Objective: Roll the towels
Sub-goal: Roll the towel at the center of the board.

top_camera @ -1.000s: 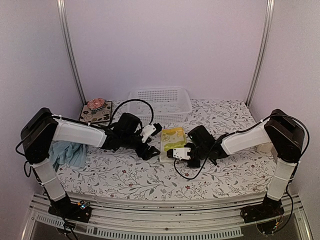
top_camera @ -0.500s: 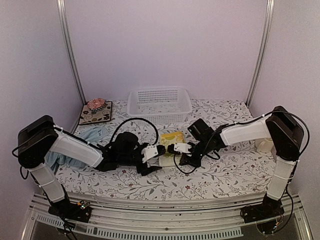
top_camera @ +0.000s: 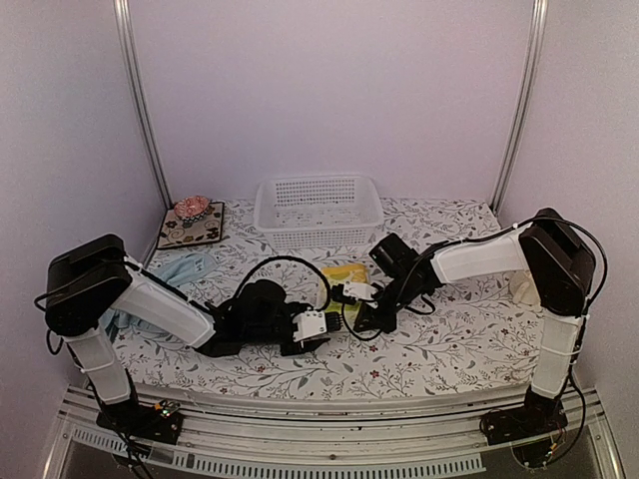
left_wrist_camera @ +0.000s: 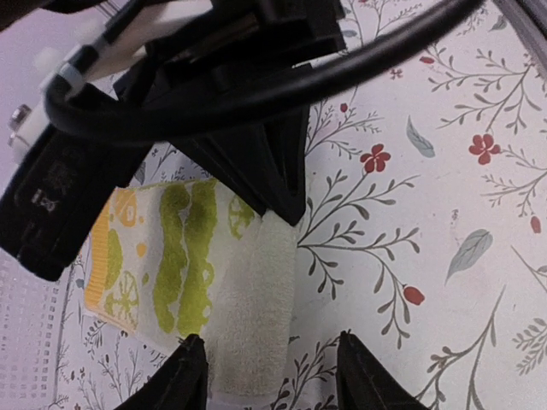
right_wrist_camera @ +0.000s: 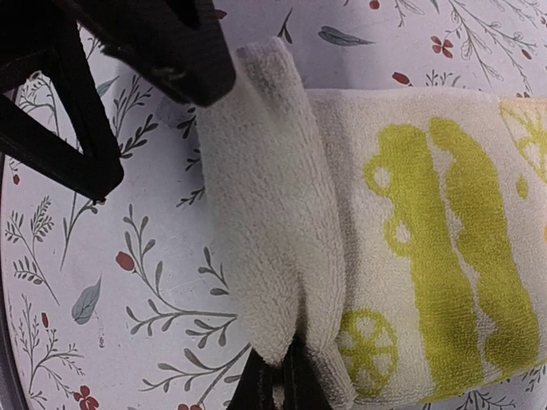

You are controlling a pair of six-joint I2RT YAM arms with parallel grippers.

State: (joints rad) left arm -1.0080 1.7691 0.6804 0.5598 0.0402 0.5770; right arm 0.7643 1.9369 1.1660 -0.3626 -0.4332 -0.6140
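Observation:
The yellow-green towel (top_camera: 345, 272) lies in front of the basket, with its pale near end folded over into a thick lip (right_wrist_camera: 256, 213). My right gripper (right_wrist_camera: 278, 380) is shut on that lip at its corner; in the top view the right gripper (top_camera: 349, 297) is at the towel's near end. My left gripper (left_wrist_camera: 269, 346) is open, its fingers (left_wrist_camera: 190, 371) straddling the same lip (left_wrist_camera: 248, 316) just above the table; in the top view it (top_camera: 331, 319) sits close in front of the towel. The light blue towel (top_camera: 178, 271) lies crumpled at the left, behind my left arm.
A white mesh basket (top_camera: 319, 205) stands at the back centre. A dark floral mat (top_camera: 192, 226) with a pink object on it lies at the back left. A pale object (top_camera: 526, 287) sits by my right arm. The two grippers nearly touch.
My left arm has swung from the towel's left side round to its near end. My right gripper stayed shut at that end. The towel's near edge is now folded over.

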